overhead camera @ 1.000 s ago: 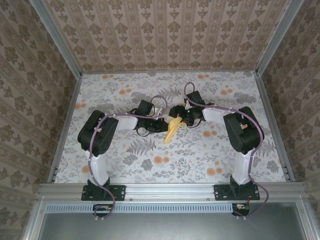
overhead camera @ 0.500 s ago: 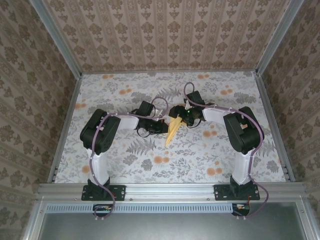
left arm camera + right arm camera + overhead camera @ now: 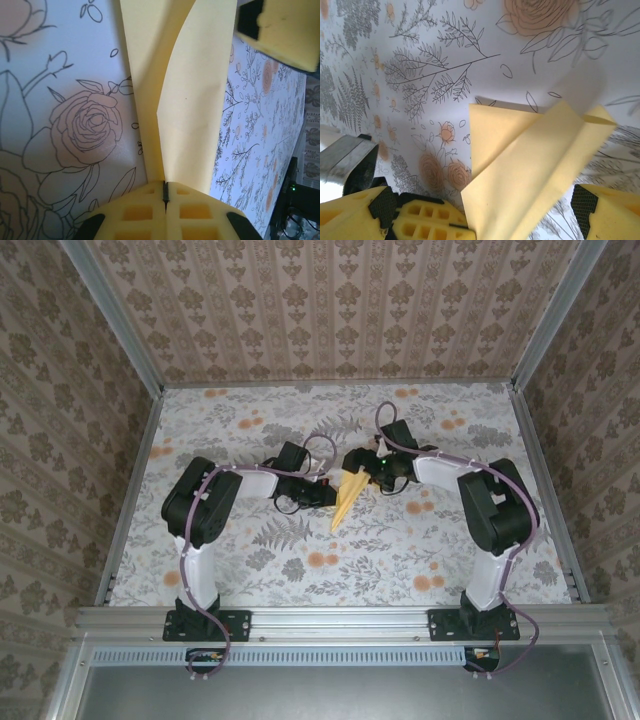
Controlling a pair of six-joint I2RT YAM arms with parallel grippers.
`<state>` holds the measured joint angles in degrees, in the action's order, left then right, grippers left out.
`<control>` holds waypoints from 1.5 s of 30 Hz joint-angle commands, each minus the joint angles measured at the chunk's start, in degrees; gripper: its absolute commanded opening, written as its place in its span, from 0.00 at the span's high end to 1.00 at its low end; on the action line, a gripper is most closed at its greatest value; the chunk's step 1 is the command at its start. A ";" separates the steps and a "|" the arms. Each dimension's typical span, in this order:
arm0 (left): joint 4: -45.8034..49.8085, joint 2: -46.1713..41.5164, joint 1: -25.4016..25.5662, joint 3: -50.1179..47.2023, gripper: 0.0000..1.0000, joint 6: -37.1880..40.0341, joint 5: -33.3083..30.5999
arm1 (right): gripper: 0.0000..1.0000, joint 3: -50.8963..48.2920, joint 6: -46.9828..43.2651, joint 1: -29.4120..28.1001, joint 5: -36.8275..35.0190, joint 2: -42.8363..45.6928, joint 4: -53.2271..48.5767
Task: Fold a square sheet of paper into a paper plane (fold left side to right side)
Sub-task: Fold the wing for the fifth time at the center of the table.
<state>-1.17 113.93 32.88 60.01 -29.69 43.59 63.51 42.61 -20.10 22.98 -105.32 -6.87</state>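
Mid-table, my left fingers (image 3: 159, 196) clench the paper plane (image 3: 345, 498), nose toward the near edge; my right fingers (image 3: 362, 472), spread wide, flank its far end.

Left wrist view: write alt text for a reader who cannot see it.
The left claw, yellow pads together, is shut on a pale-yellow paper plane whose creased flaps rise up the frame. Beneath lies a flower-print table cover.

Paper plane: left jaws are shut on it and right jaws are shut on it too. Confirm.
Wrong on the right jaws. The left jaws are shut on the paper plane, but the right jaws stand open: the right wrist view shows their pads wide apart on either side of the paper.
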 commanded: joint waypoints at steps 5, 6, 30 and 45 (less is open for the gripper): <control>2.75 2.87 0.78 1.67 1.00 2.27 -0.60 | 0.33 -3.39 -0.27 0.24 1.08 4.62 -0.67; 3.08 2.96 0.86 1.91 1.00 2.40 -0.63 | 0.43 -3.09 0.05 0.15 2.20 3.79 -0.46; 8.11 3.57 1.48 4.28 1.00 5.18 -2.47 | 0.83 1.79 -4.46 -3.09 -2.77 -4.26 -7.52; 8.68 2.27 1.44 4.59 1.00 4.97 -2.81 | 0.94 0.03 -4.37 -2.34 -5.47 -5.68 -11.42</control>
<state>5.43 115.42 33.43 64.18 -26.28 43.07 63.94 38.74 -22.94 20.29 -109.69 -13.54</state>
